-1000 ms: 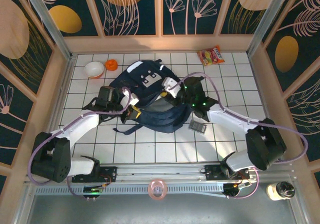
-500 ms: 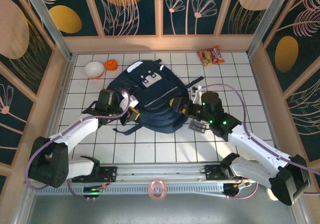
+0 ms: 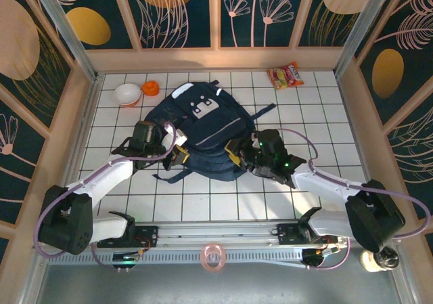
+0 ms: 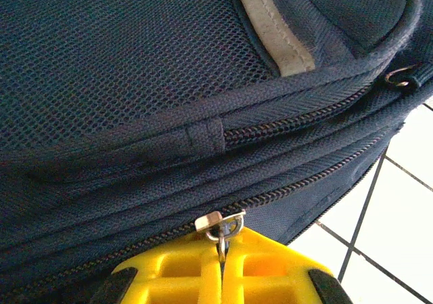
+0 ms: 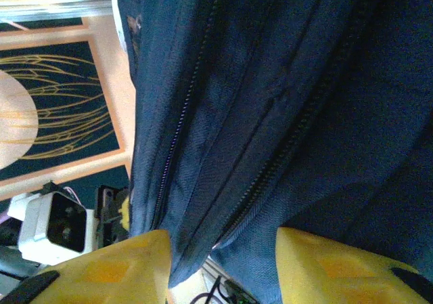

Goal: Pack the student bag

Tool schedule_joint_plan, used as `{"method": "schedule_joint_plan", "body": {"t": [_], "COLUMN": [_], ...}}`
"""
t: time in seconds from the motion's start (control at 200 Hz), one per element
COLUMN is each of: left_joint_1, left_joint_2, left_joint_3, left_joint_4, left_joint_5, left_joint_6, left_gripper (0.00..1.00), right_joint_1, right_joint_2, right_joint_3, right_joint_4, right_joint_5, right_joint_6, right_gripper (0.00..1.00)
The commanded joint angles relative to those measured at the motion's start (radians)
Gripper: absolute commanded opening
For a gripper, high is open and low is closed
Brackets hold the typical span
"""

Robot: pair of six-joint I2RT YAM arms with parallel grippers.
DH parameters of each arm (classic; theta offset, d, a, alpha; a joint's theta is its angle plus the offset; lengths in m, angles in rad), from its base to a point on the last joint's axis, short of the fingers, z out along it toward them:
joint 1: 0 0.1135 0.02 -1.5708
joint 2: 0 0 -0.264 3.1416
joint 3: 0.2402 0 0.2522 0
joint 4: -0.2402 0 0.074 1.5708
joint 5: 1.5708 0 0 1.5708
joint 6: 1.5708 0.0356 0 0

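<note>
On the left, the left gripper [image 4: 221,271] was closed on the metal zip pull [image 4: 220,227] of the student bag [image 3: 203,131], its yellow pads meeting on the tab at the bag's near-left edge. The bag lay flat in the middle of the tiled table [image 3: 203,199], grey-white patch toward the far side, straps trailing near. At its near-right edge sat the right gripper [image 3: 235,156]. In its wrist view the fingers stood apart with a fold of blue cloth and a zip line between them, but I could not tell whether they were already pinching that fold.

I judged the step in hand to be zipping the bag shut, with the packing itself seemingly over. The next move would call for the right gripper to hold the cloth firmly. The left could then draw the slider along the teeth against that anchor, keeping the pull in line with the track so that it neither jams nor slips from the pads.

A second earlier the right gripper had been farther in, over the middle of the bag with something white beside it, and the bag's near side gaped open. Half a second earlier that arm had swung out to the right, its fingers still over the bag's right edge. The left gripper had barely shifted.
</note>
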Motion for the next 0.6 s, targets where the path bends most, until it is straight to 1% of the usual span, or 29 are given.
{"method": "schedule_joint_plan", "body": {"t": [0.0, 0.03, 0.13, 0.195, 0.34, 0.405, 0.46, 0.545, 0.595], "left_joint_1": [-0.027, -0.038, -0.097, -0.144, -0.249, -0.289, -0.295, -0.293, -0.291], "left_joint_2": [-0.007, -0.006, -0.003, -0.002, 0.017, 0.026, 0.019, -0.028, -0.068], "left_joint_3": [-0.002, -0.001, 0.009, 0.014, 0.040, 0.053, 0.061, 0.053, 0.049], "left_joint_4": [0.018, 0.021, 0.026, 0.048, 0.106, 0.121, 0.122, 0.113, 0.084], "left_joint_5": [0.059, 0.064, 0.076, 0.075, 0.078, 0.086, 0.079, -0.025, -0.074], "left_joint_6": [-0.022, -0.032, -0.059, -0.089, -0.156, -0.168, -0.169, -0.151, -0.111], "left_gripper": [0.00, 0.00, 0.02, 0.04, 0.12, 0.19, 0.26, 0.45, 0.52], "right_joint_1": [0.009, 0.011, 0.017, 0.024, 0.041, 0.033, 0.018, -0.014, -0.040], "right_joint_2": [0.031, 0.039, 0.063, 0.078, 0.105, 0.111, 0.105, 0.085, 0.079], "right_joint_3": [0.021, 0.020, 0.018, 0.014, 0.021, 0.026, 0.033, 0.052, 0.066], "right_joint_4": [0.090, 0.099, 0.120, 0.145, 0.161, 0.158, 0.137, 0.050, 0.000], "right_joint_5": [0.010, 0.016, 0.037, 0.050, 0.073, 0.066, 0.059, 0.056, 0.039], "right_joint_6": [0.018, 0.019, 0.025, 0.035, 0.036, 0.021, -0.011, -0.093, -0.151], "right_gripper": [0.29, 0.25, 0.16, 0.14, 0.12, 0.11, 0.11, 0.11, 0.11]}}
